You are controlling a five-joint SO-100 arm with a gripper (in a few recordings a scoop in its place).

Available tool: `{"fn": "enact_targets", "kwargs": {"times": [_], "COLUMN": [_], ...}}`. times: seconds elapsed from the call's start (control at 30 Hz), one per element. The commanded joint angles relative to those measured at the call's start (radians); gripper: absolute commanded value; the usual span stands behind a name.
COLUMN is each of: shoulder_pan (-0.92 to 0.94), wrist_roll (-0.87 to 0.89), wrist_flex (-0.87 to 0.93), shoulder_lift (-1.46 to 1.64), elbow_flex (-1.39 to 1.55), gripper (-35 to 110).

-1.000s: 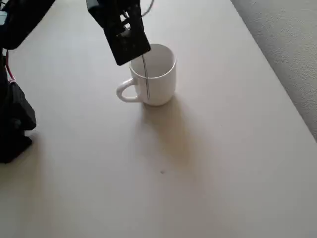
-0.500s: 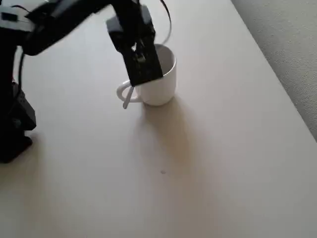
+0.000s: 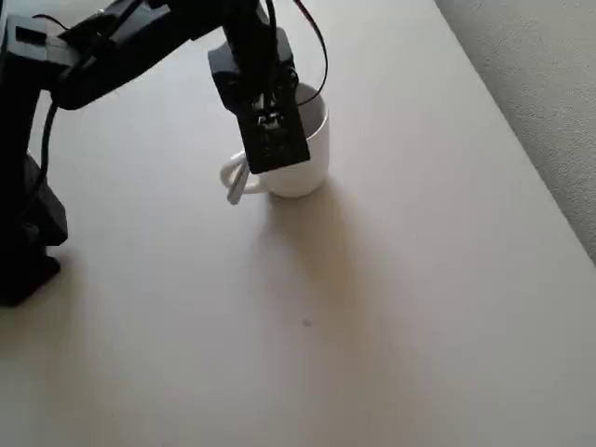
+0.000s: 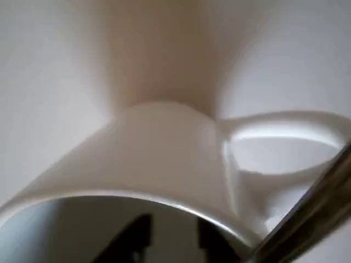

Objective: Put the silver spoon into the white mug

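Claw (image 3: 270,140) sits over the near rim of the white mug (image 3: 303,158); its fingers are slightly apart and opening. Silver spoon (image 3: 237,183) leans in the mug, its handle end sticking up and out over the loop handle; the wrist view shows its shaft (image 4: 307,224) crossing beside the handle. Fingers are already over the opening and letting go of the spoon. Bench otherwise bare; mug rim and handle are the obstructions.

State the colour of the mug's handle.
White, glossy like the rest of the white mug; its handle shows best in the wrist view.
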Motion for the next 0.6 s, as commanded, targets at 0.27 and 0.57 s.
{"fn": "enact_targets", "kwargs": {"times": [0.27,0.57], "shoulder_pan": [0.006,0.006], "wrist_roll": [-0.086,-0.124], "wrist_flex": [0.011,0.011], "shoulder_lift": [0.123,0.218], "elbow_flex": [-0.025,-0.029], "gripper": [27,27]}}
